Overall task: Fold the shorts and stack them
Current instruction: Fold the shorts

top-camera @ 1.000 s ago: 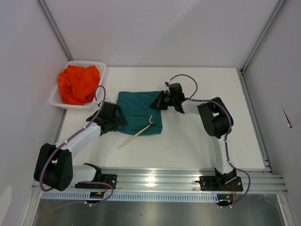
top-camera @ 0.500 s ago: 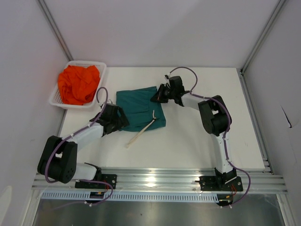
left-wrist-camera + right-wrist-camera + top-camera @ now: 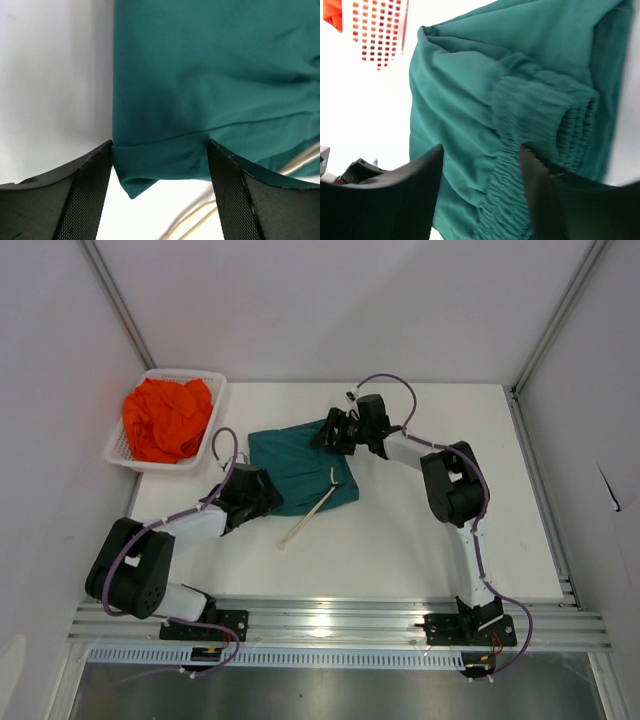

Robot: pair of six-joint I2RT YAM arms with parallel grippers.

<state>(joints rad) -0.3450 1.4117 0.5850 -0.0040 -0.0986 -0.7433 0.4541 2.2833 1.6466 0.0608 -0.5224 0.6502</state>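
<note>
Two arms are set at opposite corners of the dark teal-green fabric shorts (image 3: pixel 300 462), which are spread flat on the white table (image 3: pixel 420 540) near its middle, with the longer side running roughly left to right across the robot's front. The left gripper (image 3: pixel 262 490) is placed at the near-left corner; in the left wrist view its fingers (image 3: pixel 90 185) are spread, with the hemmed corner of the cloth lying between them and no pinch yet made. The right gripper (image 3: pixel 322 432) is placed at the far-right edge, where the gathered elastic waistband (image 3: pixel 540 115) is seen between its parted fingers; nothing is clamped there either. Each arm is thus nearer to its own end of the garment, so the cloth would most likely be worked by one gripper at a time, the left closing first. A cream-coloured drawstring (image 3: pixel 308 514) is trailed off the near edge onto the table, and it may be dragged. The bright orange crumpled shorts (image 3: pixel 168 418) are left in the white mesh plastic basket (image 3: pixel 185 371) at the far left, well apart from both grippers, though nearer to the left arm
</note>
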